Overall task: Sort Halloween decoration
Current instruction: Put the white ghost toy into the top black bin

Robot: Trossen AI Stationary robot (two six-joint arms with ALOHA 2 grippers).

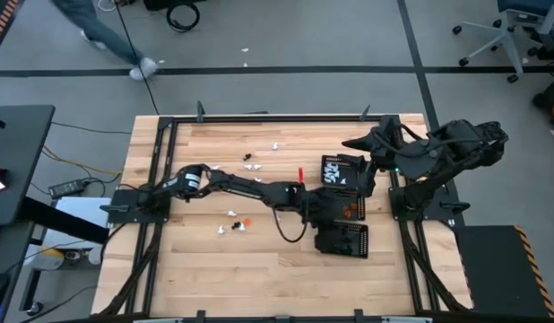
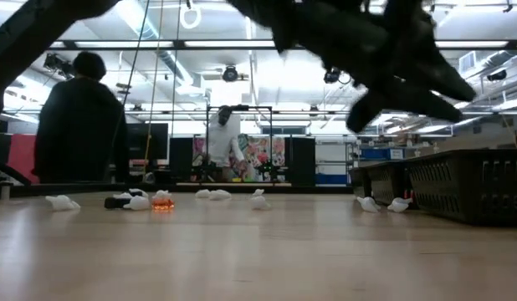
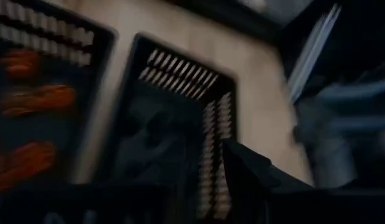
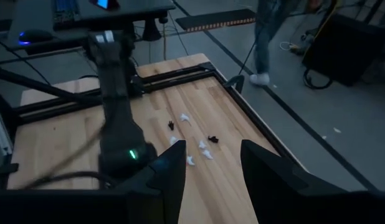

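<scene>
I am reaching my left gripper point(image 1: 324, 213) over the cluster of three square black mesh trays point(image 1: 341, 240) at the right side of the pale wooden bench point(image 1: 259, 278). Directly below it, the left wrist view is showing a tray well with dark trinkets in it and, beside it, the tray holding orange trinkets point(image 3: 37, 99). Whether this gripper is released or still pinching something I cannot tell: the wrist picture is smeared, and from above my own arm is covering the fingertips.

The next pick is turning on direction. The unsorted Halloween decoration is lying back toward my left arm's base: a small group of white pieces with one orange piece point(image 1: 246, 222) near the bench's middle, then a farther scatter of white and black trinkets point(image 1: 252, 164) toward the far edge. Both groups are well apart from the trays, and the left arm is the nearer one. The pieces are too small for me to judge their long axes.

My right gripper point(image 4: 212, 168) is hovering with its fingers standing apart and nothing between them, raised over the far tray holding white pieces point(image 1: 335, 172).

Beyond the bench, a person point(image 2: 79, 125) is standing in the room, and another farther back.
</scene>
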